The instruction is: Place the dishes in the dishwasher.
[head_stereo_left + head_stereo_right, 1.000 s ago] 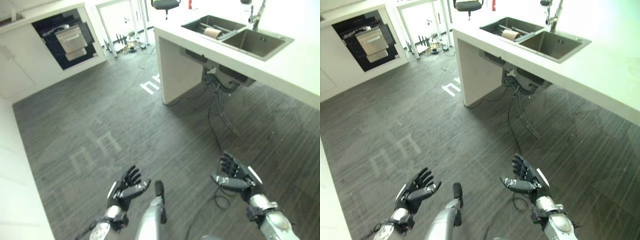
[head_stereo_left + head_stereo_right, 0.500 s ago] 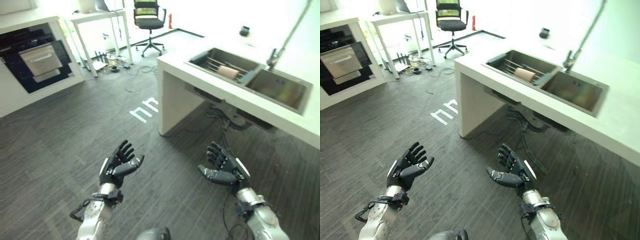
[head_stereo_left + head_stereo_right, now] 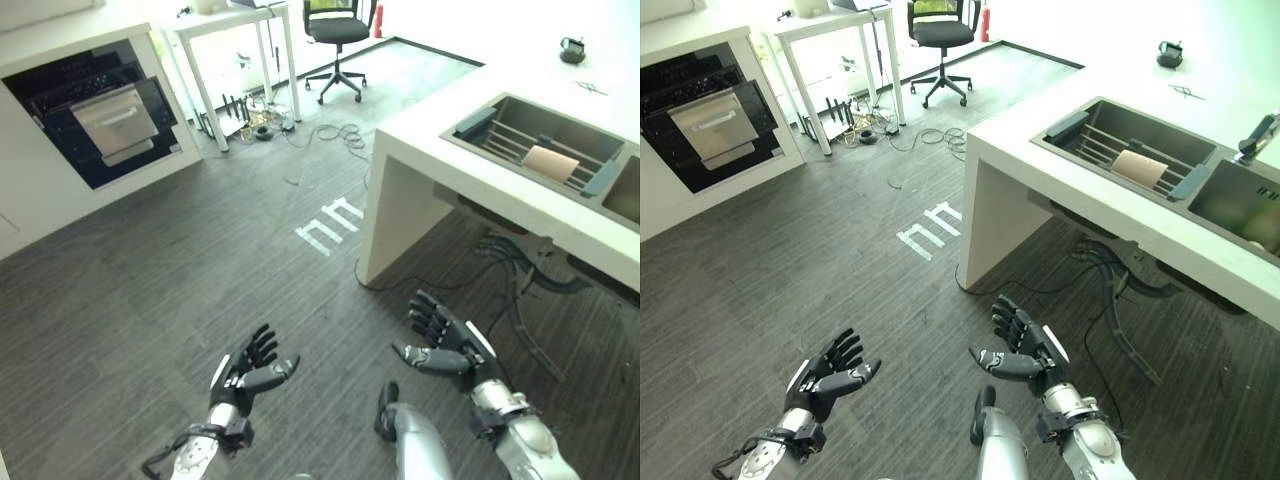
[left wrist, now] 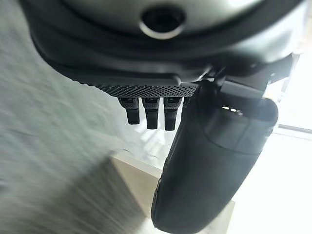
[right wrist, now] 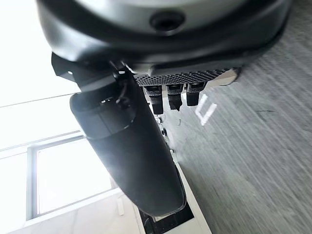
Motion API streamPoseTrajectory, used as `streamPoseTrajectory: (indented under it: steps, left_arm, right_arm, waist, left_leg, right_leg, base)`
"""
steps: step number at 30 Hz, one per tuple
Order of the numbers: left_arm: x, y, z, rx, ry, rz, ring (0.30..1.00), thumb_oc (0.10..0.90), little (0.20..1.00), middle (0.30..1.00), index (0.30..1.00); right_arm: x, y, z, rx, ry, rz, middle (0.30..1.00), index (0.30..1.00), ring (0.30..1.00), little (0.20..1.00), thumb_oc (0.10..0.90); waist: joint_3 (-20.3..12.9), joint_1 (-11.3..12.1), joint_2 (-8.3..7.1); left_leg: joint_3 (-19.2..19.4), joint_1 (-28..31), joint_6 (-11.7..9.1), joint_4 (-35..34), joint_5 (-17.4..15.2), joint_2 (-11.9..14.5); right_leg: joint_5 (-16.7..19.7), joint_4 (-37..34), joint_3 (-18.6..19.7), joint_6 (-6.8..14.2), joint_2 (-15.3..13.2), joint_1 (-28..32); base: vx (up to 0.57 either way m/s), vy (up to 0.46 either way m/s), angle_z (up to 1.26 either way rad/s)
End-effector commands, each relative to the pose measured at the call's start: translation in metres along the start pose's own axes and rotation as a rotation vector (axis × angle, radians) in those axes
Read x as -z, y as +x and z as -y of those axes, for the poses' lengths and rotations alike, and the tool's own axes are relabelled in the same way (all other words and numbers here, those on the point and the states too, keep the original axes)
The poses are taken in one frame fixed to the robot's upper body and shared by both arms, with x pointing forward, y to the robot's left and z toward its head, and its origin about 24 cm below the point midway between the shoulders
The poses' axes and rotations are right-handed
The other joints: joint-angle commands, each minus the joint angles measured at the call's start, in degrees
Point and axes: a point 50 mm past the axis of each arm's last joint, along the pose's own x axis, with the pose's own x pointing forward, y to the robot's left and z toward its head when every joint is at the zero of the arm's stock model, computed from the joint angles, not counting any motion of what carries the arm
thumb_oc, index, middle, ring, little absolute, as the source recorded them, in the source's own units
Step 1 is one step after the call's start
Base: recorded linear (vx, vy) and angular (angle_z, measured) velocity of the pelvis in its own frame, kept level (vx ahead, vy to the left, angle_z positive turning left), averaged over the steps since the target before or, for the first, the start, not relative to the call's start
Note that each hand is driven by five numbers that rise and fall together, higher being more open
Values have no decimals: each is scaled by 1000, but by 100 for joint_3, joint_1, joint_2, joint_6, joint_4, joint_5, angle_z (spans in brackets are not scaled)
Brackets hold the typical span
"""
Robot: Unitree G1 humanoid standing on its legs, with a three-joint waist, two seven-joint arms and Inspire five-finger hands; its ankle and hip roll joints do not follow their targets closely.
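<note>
A tan dish (image 3: 550, 162) lies on the rack in the left basin of the sink (image 3: 500, 118), set in the white counter (image 3: 420, 110) at the right. An open dishwasher (image 3: 95, 115) with a pulled-out drawer stands in the white cabinets at the far left. My left hand (image 3: 243, 375) hovers open over the dark floor at the lower left, holding nothing. My right hand (image 3: 440, 345) is open and empty too, low beside the counter's corner. Both hands are far from the dish and the dishwasher.
A black office chair (image 3: 338, 30) and a white table (image 3: 235, 20) stand at the back, with cables (image 3: 300, 130) on the floor by them. White tape marks (image 3: 330, 222) lie on the floor near the counter. A small dark pot (image 3: 572, 48) sits on the counter beyond the sink.
The camera has swung, so the whole scene has shifted. Both hands stay open and raised in front of me, holding nothing.
</note>
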Motion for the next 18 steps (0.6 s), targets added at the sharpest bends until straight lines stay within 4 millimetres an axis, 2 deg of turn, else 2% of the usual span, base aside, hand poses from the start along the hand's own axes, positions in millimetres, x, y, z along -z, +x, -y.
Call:
streamPoseTrajectory:
  steps: [1,3,5,6,7,9,10,11,12,13,14,16,18]
  left_arm:
    - [-92,11,20,126,80,463,900,800,900,900,900]
    - [-102,9,26,149,85,522,900,800,900,900,900]
    - [-114,6,32,178,93,594,900,800,900,900,900]
    - [-119,4,34,185,96,629,900,800,900,900,900]
    - [-130,1,40,207,94,700,900,800,900,900,900]
    - [-140,-1,43,217,90,754,900,800,900,900,900]
    - [-150,-7,44,215,98,817,900,800,900,900,900]
    - [-152,-9,44,209,103,836,900,800,900,900,900]
    - [-156,-15,46,207,136,881,900,800,900,900,900]
    - [-157,-18,47,213,141,897,900,800,900,900,900]
    - [-159,-21,48,239,139,918,900,800,900,900,900]
    - [-162,-22,54,255,148,946,900,800,900,900,900]
    - [-165,-19,58,265,166,957,900,800,900,900,900]
  right_arm:
    - [-73,7,4,-1,-102,377,900,900,900,900,800]
    - [-83,4,8,8,-122,416,900,900,900,900,800]
    - [-95,0,13,5,-149,458,900,900,900,900,800]
    - [-100,-1,14,-2,-156,474,900,900,900,900,800]
    - [-109,-3,13,-12,-179,518,900,900,900,900,800]
    - [-118,-2,11,-26,-204,548,900,900,900,900,800]
    - [-128,0,8,-68,-215,578,900,900,900,900,800]
    - [-131,0,6,-85,-213,583,900,900,900,900,800]
    - [-133,1,-1,-115,-200,594,900,900,900,900,800]
    - [-134,2,-3,-122,-193,595,900,900,900,900,800]
    - [-134,3,-6,-125,-185,598,900,900,900,900,800]
    - [-134,6,-9,-133,-190,614,900,900,900,900,800]
    - [-134,5,-7,-127,-193,628,900,900,900,900,800]
  waist:
    - [-581,-128,-168]
    - [-599,-146,-153]
    - [-547,-112,-216]
    - [-534,-78,-301]
    - [-406,-13,-372]
    - [-338,-26,-364]
    - [-269,-70,-151]
    - [-260,-47,-64]
    - [-295,73,80]
    - [-319,146,121]
    - [-342,284,161]
    - [-382,332,129]
    - [-427,258,83]
  left_leg:
    - [331,-728,-9,20,249,328]
    - [380,-594,-175,20,778,457]
    - [335,-392,-380,20,1718,490]
    - [300,-382,-426,78,2039,421]
    - [166,-978,-437,632,2207,459]
    - [214,-1210,-305,302,2002,430]
    - [236,-1526,-177,20,1434,385]
    - [84,-1711,-143,20,1215,311]
    - [-644,-2160,-110,20,1094,-11]
    - [-901,-2312,-120,20,1173,-135]
    - [-1139,-2591,-146,20,1416,-272]
    - [-1070,-2647,-67,20,1385,-253]
    - [-1039,-2457,59,20,1242,-292]
  right_leg:
    - [-688,-171,70,1039,-85,465]
    - [-834,-171,50,909,33,542]
    - [-1016,-171,170,752,124,713]
    - [-1078,-171,250,699,98,774]
    - [-1197,-171,451,636,168,975]
    - [-1267,-171,687,674,283,1059]
    - [-1314,-171,1124,798,630,1095]
    - [-1333,-171,1326,832,775,1105]
    - [-1394,-171,1807,829,1112,1139]
    - [-1445,-171,1990,790,1249,1192]
    - [-1573,-171,2205,702,1449,1356]
    - [-1668,-171,2302,651,1518,1404]
    - [-1601,-171,2318,697,1436,1431]
  base:
    - [526,-305,-18]
    - [365,-230,-31]
    - [303,-204,-16]
    - [305,-244,-27]
    - [255,-199,-52]
    - [233,-34,-85]
    - [260,119,-96]
    - [366,161,-135]
    - [310,83,-134]
    - [408,100,-200]
    - [278,89,-177]
    - [168,116,-151]
    - [137,161,-116]
